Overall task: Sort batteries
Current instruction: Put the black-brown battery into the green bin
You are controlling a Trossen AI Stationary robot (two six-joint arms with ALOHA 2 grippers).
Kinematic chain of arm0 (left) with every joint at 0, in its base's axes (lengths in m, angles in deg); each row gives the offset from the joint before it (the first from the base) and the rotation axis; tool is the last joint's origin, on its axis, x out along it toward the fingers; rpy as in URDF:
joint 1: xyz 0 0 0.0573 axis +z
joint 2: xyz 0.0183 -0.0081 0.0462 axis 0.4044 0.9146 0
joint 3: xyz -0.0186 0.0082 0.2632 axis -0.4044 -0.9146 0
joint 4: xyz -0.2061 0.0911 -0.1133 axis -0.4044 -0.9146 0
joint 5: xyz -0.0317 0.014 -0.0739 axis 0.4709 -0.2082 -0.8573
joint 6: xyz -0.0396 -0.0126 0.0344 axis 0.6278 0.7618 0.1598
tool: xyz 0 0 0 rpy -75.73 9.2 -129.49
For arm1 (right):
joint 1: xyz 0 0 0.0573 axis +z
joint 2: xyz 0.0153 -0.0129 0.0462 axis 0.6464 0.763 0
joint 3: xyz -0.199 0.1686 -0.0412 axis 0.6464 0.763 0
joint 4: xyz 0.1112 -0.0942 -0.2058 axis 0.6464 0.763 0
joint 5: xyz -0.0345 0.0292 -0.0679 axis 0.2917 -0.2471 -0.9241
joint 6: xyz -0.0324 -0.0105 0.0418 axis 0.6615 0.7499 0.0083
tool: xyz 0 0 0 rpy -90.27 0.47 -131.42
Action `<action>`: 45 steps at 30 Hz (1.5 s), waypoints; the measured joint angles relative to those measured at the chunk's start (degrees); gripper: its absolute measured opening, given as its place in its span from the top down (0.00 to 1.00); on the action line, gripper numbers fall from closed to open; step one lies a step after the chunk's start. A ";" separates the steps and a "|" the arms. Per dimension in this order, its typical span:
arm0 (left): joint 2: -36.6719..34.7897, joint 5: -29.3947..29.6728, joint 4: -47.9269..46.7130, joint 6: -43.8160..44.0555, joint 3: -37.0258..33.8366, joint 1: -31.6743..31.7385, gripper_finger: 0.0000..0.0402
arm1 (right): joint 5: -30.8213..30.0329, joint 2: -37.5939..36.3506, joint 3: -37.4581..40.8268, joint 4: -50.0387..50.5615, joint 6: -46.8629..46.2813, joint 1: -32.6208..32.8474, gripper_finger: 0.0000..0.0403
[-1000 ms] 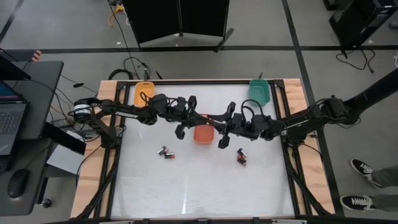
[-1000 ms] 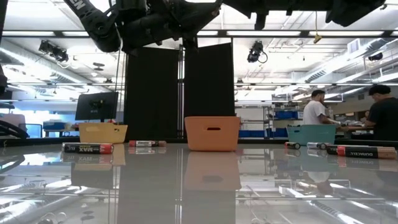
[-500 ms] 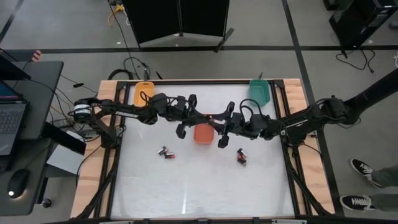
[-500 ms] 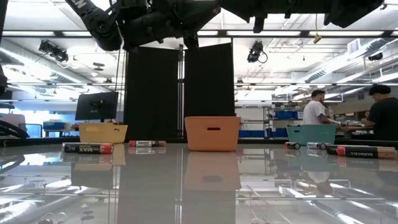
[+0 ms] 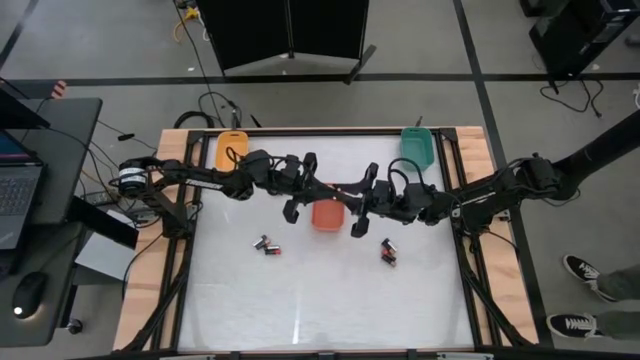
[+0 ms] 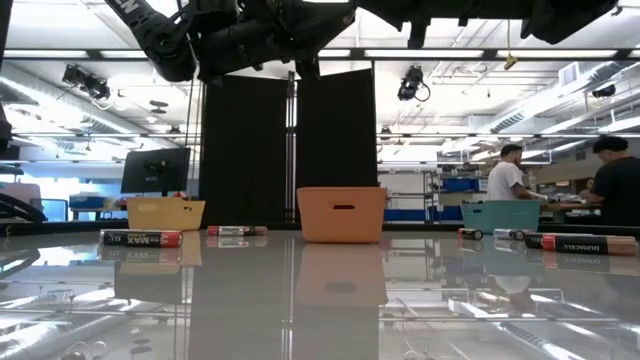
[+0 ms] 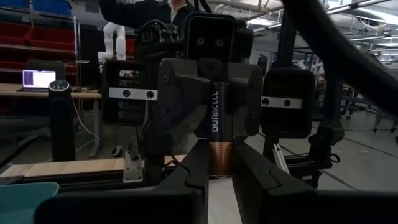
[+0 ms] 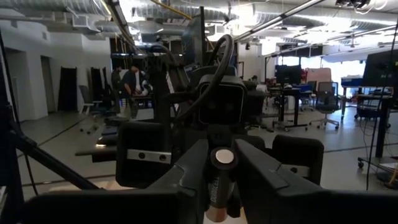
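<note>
My left hand (image 7: 219,163) and right hand (image 8: 219,180) meet above the red tray (image 5: 327,214), both pinching one battery (image 7: 219,134) end to end. I should let one go only once the other holds firm.

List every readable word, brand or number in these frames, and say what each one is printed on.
"DURACELL": on the battery held upright between the two facing grippers, left wrist view.
"MAX": on the battery at the table's left, low view; the smaller print beside it is too blurred to read.
"DURACELL", faint: on the battery at the table's right, low view.
The laptop screen: too small to read.
</note>
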 joint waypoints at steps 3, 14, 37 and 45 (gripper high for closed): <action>0.00 -0.12 -0.02 -0.07 0.00 0.00 0.88 | 0.11 -0.02 0.00 0.22 0.58 0.03 0.84; 0.00 0.73 -2.02 0.22 -0.09 0.01 0.76 | -0.70 -0.09 0.04 1.61 2.10 0.03 0.84; -6.24 11.81 -24.83 -18.15 -0.76 2.67 0.62 | -22.70 -21.88 0.05 50.65 -9.13 -10.06 0.84; -9.63 13.87 -18.21 -18.05 -8.81 2.67 0.63 | -12.97 -21.37 0.05 70.04 -19.36 -29.91 0.84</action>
